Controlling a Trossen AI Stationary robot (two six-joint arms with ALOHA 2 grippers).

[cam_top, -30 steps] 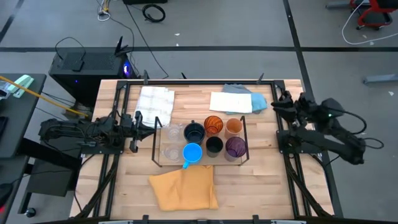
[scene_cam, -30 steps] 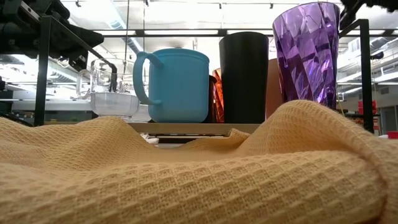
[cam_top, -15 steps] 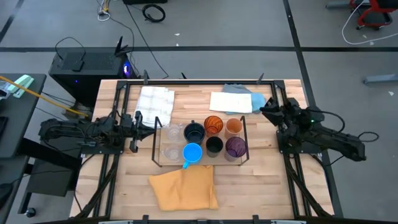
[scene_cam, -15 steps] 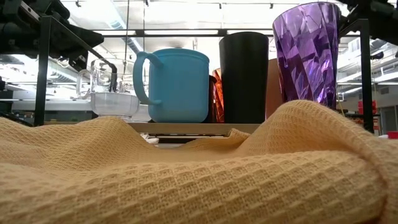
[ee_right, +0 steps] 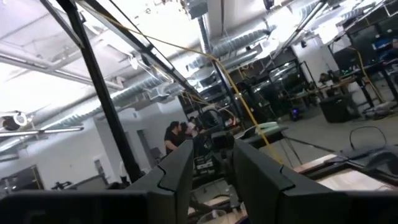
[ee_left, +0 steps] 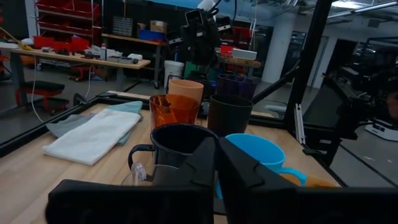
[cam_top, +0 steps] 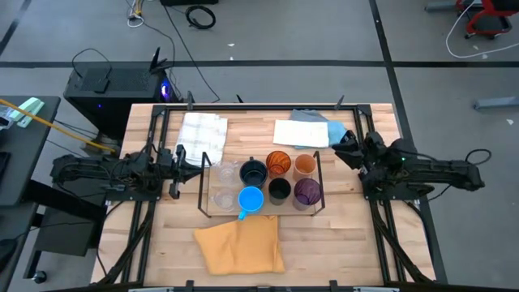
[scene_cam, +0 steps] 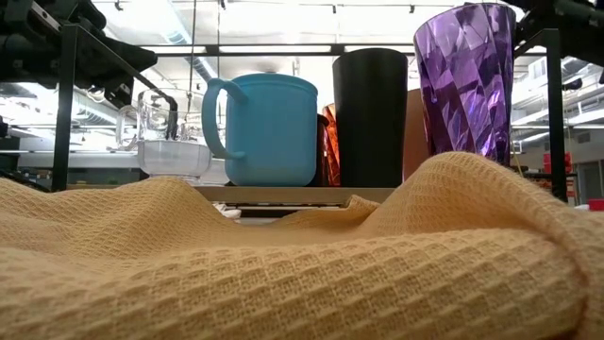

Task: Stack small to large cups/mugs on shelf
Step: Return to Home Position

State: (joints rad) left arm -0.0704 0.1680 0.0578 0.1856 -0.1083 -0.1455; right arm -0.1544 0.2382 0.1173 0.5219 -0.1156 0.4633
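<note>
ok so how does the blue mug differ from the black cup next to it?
The blue mug has a side handle; the black cup has none. The black cup stands taller and narrower than the blue mug. Both are upright, side by side on the shelf.

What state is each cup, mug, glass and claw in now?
Blue mug: upright on shelf.
Navy mug: upright on shelf.
Black cup: upright.
Purple cup: upright.
Dark orange cup: upright.
Pale orange cup: upright.
Clear glasses: upright.
Left claw: shut, empty.
Right claw: open, empty.
</note>
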